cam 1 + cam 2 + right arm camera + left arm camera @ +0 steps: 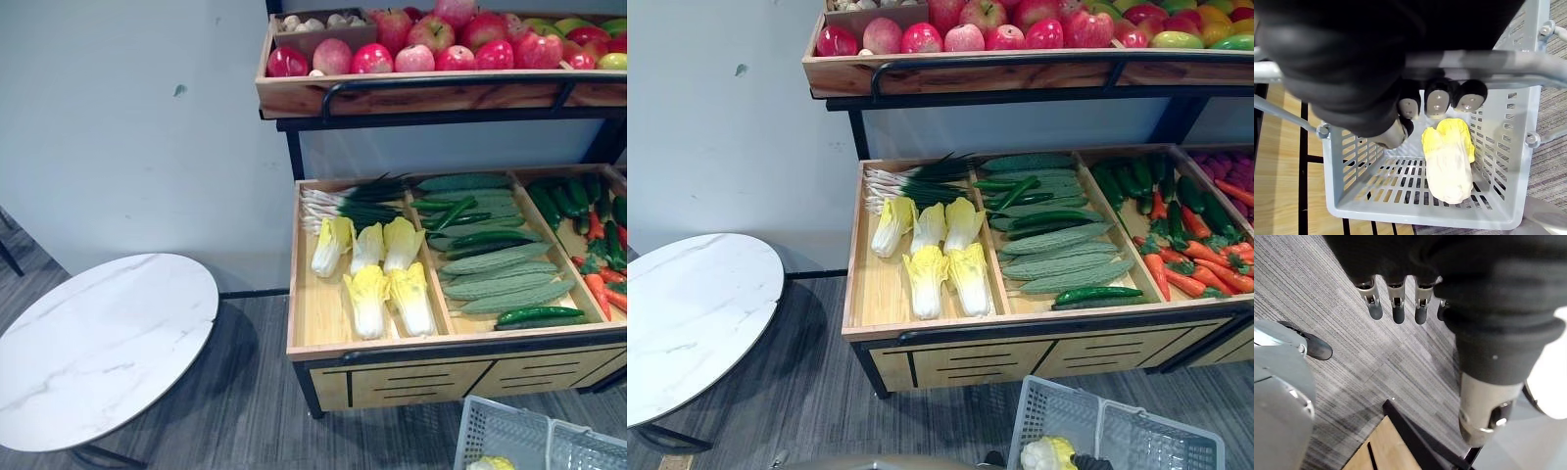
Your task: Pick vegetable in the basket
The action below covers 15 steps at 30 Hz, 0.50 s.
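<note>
The right hand [1359,68] curls its fingers round the grey metal handle bar [1498,62] of the pale grey slotted plastic basket [1354,164]. One yellow-and-white leafy cabbage [1449,169] lies on the basket's bottom (close to one wall). The left hand [1396,301] hangs over the grey striped carpet floor [1376,364], fingers straight and relaxed.

basket [1063,411] and its cabbage [1046,455] cut off at bottom edge
</note>
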{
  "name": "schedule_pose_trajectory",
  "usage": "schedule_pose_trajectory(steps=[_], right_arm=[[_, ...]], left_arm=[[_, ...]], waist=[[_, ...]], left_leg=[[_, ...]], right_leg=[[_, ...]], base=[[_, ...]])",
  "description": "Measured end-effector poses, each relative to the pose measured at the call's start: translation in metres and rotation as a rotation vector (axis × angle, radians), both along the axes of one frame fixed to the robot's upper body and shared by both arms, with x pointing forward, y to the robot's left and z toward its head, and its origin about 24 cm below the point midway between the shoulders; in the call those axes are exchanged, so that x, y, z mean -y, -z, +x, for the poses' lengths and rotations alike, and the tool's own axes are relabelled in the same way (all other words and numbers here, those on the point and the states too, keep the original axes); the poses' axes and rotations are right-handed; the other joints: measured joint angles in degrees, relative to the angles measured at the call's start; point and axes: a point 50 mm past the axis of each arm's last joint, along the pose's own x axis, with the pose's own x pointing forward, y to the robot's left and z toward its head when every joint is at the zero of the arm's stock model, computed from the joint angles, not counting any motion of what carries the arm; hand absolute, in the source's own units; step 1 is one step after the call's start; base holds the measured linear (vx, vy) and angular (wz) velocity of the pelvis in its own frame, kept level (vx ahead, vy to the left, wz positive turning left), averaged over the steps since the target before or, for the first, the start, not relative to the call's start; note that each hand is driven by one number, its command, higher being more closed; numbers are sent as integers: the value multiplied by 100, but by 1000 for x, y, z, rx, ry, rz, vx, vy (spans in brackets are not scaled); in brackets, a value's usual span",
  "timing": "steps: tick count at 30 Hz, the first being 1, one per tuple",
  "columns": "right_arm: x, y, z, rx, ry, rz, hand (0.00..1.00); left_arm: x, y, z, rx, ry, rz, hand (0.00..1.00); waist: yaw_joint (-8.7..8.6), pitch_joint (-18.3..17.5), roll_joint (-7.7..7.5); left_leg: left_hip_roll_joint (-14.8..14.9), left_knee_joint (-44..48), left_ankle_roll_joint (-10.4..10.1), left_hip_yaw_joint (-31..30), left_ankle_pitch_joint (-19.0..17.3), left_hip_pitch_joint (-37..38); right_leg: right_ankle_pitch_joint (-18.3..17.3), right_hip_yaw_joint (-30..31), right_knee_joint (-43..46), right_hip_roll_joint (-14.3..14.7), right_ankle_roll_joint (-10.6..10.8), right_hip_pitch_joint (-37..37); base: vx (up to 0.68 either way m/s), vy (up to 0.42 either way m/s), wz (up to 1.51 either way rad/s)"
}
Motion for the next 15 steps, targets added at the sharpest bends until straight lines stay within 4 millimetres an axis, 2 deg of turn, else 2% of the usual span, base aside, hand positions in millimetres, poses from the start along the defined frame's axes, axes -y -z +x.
schedule_pose_trajectory(steps=[5,6,8,10,12,14,15], right_arm=[[-5,1,3,1,-16,-21,100],[-7,1,5,12,-20,-31,100],[-7,0,7,28,-14,-39,100],[-14,1,6,62,17,-29,100],[-23,2,6,89,17,-19,100],[-32,4,3,110,14,-6,100],[-35,3,3,126,8,-5,100]], left_arm=[[11,2,2,-14,109,-22,0],[15,3,4,-15,138,-28,0],[19,3,7,-21,200,-30,0],[22,4,10,-23,248,-30,0],[16,2,16,-20,295,-6,0],[13,1,19,-22,323,13,0],[13,0,22,-16,345,19,0]], waist=[[18,14,-19],[15,68,-15],[5,161,12],[-13,280,-77],[-52,395,-155],[-66,452,-241],[-68,463,-235]], left_leg=[[-3,-23,-41,182,-80,58],[12,90,-28,251,-164,42],[75,356,-12,333,-330,33],[169,759,45,452,-588,41],[203,870,72,538,-656,68],[231,909,106,753,-688,86],[305,965,128,993,-704,51]], right_leg=[[-72,177,20,14,51,-71],[-138,252,152,12,127,-138],[-365,376,627,3,156,-302],[-674,642,1650,-76,280,-687],[-668,796,2154,-84,269,-930],[-530,862,2194,-39,157,-1035],[-159,857,1987,91,95,-1106]], base=[[5,-4,-17],[9,9,-33],[20,22,-25],[33,47,-25],[16,60,-26],[-9,85,-46],[-35,130,-102]])
